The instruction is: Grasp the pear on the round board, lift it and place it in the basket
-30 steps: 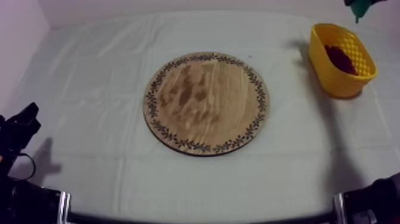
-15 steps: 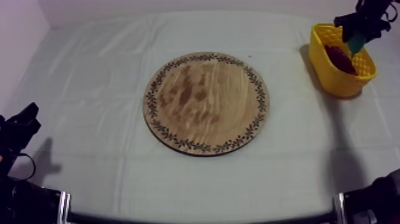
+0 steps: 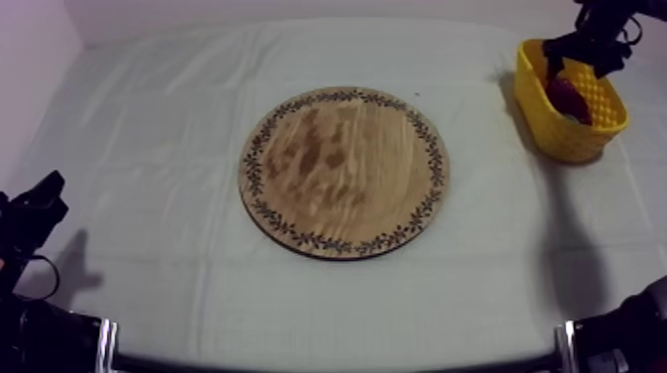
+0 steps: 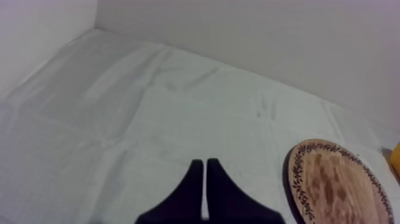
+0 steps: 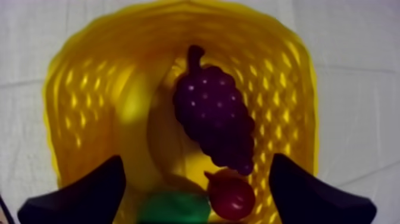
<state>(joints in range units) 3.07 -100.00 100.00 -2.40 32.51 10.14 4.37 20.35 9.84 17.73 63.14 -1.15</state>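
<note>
I see the green pear (image 5: 173,209) lying deep in the yellow basket (image 5: 89,101) at the table's far right, while the round wooden board (image 3: 343,171) lies flat mid-table.

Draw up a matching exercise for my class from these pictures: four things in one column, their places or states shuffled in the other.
Column one:
1. left pincer
2. right pincer
3. wooden board
4. pear

Column two:
A. in the yellow basket, beside the small red fruit
B. open, over the basket
C. shut, at rest low on the left
D. flat on the cloth, mid-table

Pairs: 1-C, 2-B, 3-D, 4-A
</note>
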